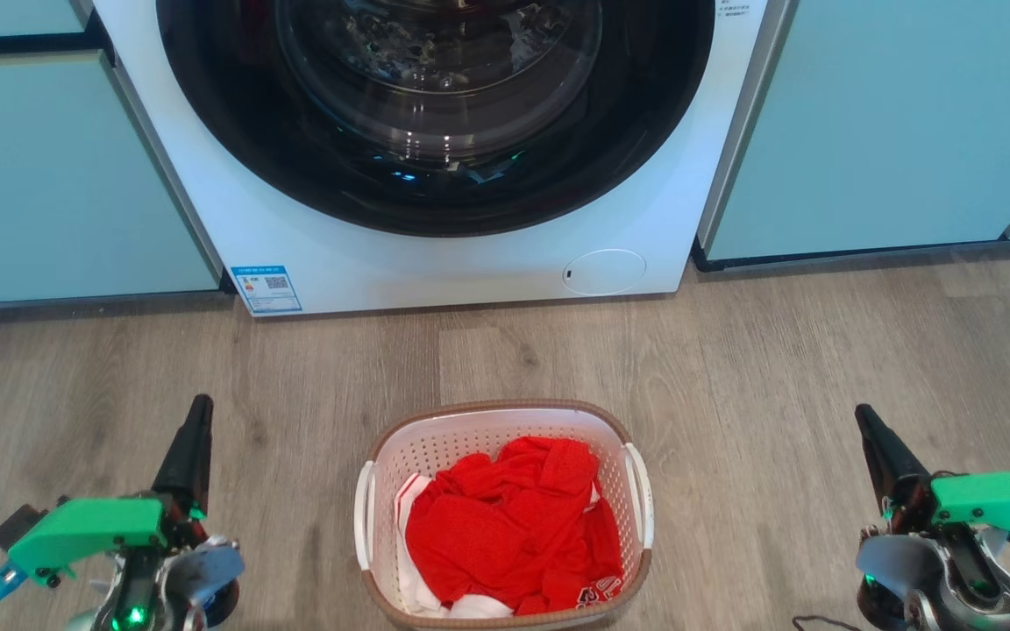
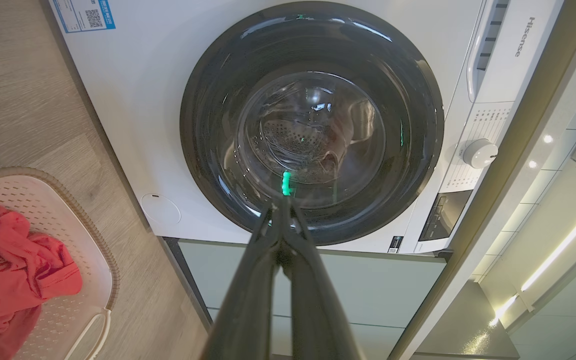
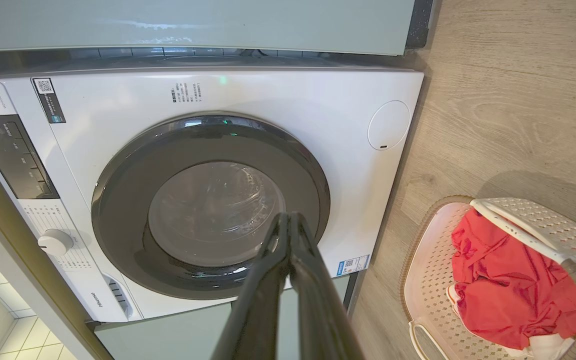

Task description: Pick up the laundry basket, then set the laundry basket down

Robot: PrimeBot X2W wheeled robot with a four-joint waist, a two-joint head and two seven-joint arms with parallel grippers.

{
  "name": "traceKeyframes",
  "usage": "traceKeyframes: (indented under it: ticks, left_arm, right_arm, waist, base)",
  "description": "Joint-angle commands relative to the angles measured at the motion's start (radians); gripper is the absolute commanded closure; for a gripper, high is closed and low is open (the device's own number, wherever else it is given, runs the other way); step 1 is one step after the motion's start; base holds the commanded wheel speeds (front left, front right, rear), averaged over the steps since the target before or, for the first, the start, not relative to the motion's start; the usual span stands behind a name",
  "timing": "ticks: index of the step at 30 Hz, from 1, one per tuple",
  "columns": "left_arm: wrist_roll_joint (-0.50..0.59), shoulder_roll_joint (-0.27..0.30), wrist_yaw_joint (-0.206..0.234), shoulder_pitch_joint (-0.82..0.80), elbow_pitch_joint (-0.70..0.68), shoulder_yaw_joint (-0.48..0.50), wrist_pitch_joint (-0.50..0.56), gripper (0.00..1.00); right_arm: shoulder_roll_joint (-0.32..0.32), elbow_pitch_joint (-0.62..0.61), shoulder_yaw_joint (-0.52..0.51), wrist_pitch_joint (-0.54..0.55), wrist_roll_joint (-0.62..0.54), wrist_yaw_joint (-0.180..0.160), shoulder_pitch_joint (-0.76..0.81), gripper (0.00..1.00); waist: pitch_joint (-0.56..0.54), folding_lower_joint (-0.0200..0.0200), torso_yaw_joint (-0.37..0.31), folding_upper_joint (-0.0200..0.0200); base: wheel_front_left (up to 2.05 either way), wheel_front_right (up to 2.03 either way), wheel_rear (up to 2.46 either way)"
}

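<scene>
Nearest the robot, the left end effector and the right end effector hang low at either side, fingers pointing toward the appliance. Each wrist view shows its own two dark fingers pressed together at the tips, so both are closed and hold nothing. Between them, well apart from both, the laundry basket sits upright and level on the wooden floor. It is loaded with crumpled red clothes and a little white cloth at the near end. Its white side handles, the left handle and the right handle, each face the arm on that side. This layout fits two stages equally well: a basket waiting on the floor to be lifted, or one set back down with the arms drawn clear. The pictures do not settle which. Either way, good work here rests on symmetry. The handles are thin loops standing out from the perforated walls, so I judge that a finger could pass through them. A hold on one side alone would likely tip the soft load out. The basket seems light, so a sideways nudge at the rim could slide it on the smooth boards. Beyond it stands the white washing machine, its round dark door shut, flanked by pale green cabinets. The open floor in front of the machine leaves room to work.
</scene>
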Motion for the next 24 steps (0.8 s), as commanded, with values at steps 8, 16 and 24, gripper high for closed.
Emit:
traceKeyframes:
  ticks: [8, 16, 24]
  left_arm:
    - [0.005, 0.009, -0.007, -0.059, -0.030, 0.041, 0.010, 1.00]
    - [0.007, 0.007, -0.007, -0.059, -0.029, 0.044, 0.012, 1.00]
    - [0.010, 0.005, -0.007, -0.059, -0.029, 0.046, 0.015, 1.00]
  right_arm:
    - [-0.008, -0.032, 0.012, 0.007, -0.001, 0.006, -0.046, 1.00]
    - [-0.006, -0.032, 0.010, 0.009, -0.003, 0.006, -0.046, 1.00]
    - [-0.005, -0.032, 0.008, 0.011, -0.005, 0.006, -0.046, 1.00]
  waist:
    - [0.000, 0.0000, 0.000, 0.0000]
    - [0.000, 0.0000, 0.000, 0.0000]
    - [0.000, 0.0000, 0.000, 0.0000]
  base:
    - [0.00, 0.00, 0.00]
    - [0.00, 0.00, 0.00]
    - [0.00, 0.00, 0.00]
